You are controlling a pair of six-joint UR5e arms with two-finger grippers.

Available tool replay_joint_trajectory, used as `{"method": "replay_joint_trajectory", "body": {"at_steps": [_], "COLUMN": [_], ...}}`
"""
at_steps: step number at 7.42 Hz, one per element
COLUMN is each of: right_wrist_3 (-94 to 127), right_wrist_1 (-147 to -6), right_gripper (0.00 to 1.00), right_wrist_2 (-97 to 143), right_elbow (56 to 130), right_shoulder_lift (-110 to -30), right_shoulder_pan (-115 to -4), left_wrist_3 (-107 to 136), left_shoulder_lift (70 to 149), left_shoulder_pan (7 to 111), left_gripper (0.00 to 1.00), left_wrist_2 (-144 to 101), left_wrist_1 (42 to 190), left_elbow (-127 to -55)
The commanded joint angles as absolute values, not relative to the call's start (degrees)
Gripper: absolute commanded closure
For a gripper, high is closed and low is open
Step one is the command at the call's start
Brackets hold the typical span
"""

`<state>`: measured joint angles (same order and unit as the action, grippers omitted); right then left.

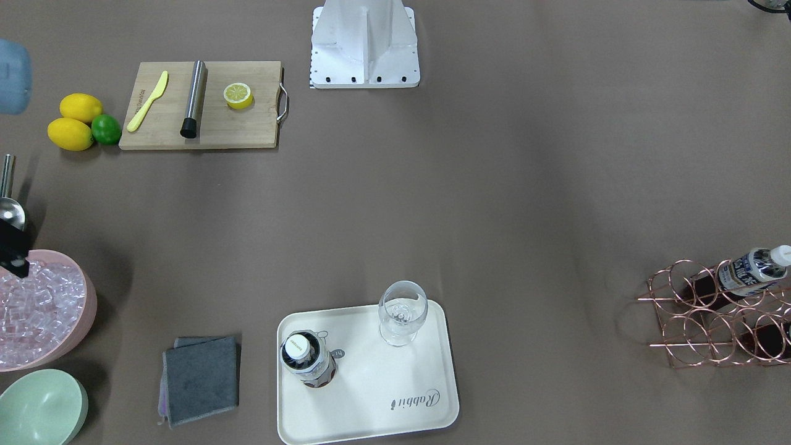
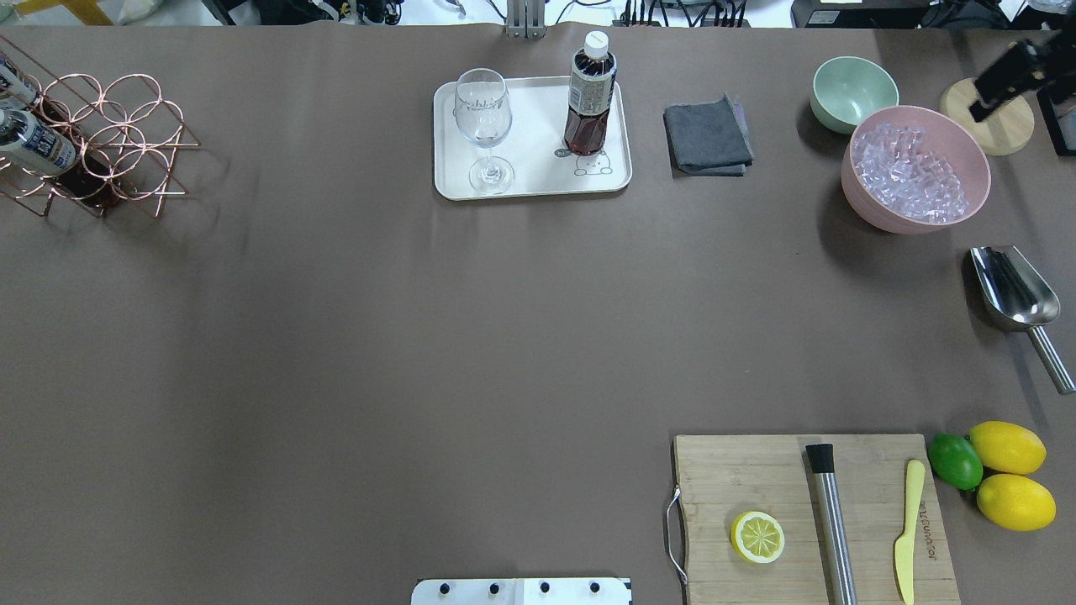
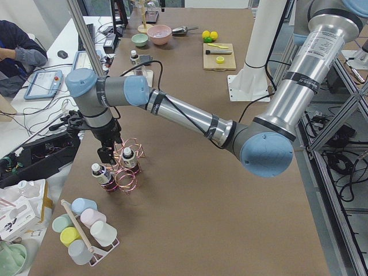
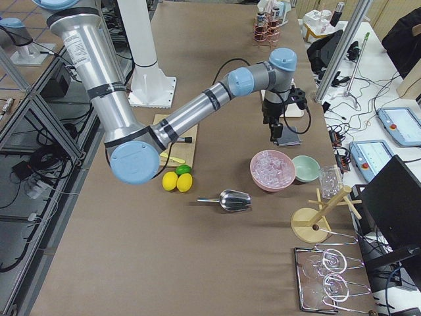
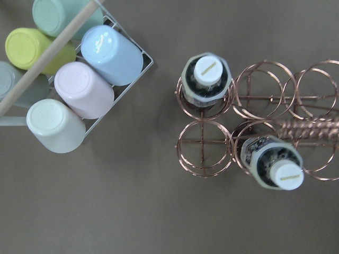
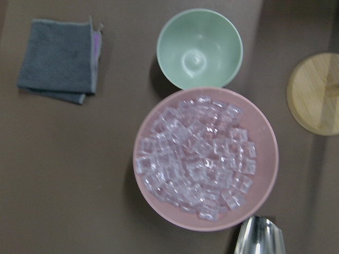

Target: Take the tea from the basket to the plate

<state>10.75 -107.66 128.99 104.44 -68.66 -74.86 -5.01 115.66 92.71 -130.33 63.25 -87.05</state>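
One brown tabletop (image 2: pixel 420 336) carries everything. From the plate (image 1: pixel 371 395), the basket (image 1: pixel 710 316) stands well apart on the robot's left and holds two bottles (image 5: pixel 206 79). One tea (image 2: pixel 588 101) stands upright on the plate beside a glass (image 2: pixel 483 126), so I judge one transfer is done; two may remain. The left hand (image 3: pixel 106 154) hangs far left of the plate, over the basket; the right hand (image 2: pixel 996 84) is far to its right. Whether they are open or holding something, I cannot tell.

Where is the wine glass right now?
In the overhead view, the glass stands upright on the left part of the tray, at that view's top centre. A tea bottle stands on the tray's right part.
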Motion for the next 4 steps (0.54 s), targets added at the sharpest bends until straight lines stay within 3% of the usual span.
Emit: {"method": "replay_joint_trajectory", "body": {"at_steps": [1, 2, 4], "right_wrist_3": [-6.1, -11.9, -12.7], "right_wrist_1": [-107.8, -108.0, -107.6], "right_gripper": [0.00, 0.00, 0.00], "right_wrist_2": [132.7, 133.3, 134.0], "right_elbow": [108.3, 107.6, 106.1], "right_shoulder_lift": [-82.9, -86.2, -90.3], "right_shoulder_pan": [-83.8, -87.7, -91.0], "left_wrist_3": [-7.9, -7.4, -2.7], "left_shoulder_lift": [104.3, 97.5, 96.6], "left_shoulder_pan": [92.5, 92.5, 92.5], "left_gripper": [0.02, 0.02, 0.02], "left_wrist_2": [-130.1, -132.4, -132.8], "left_wrist_1": [72.0, 83.9, 88.7], "left_elbow": [-90.9, -89.2, -84.3]}}
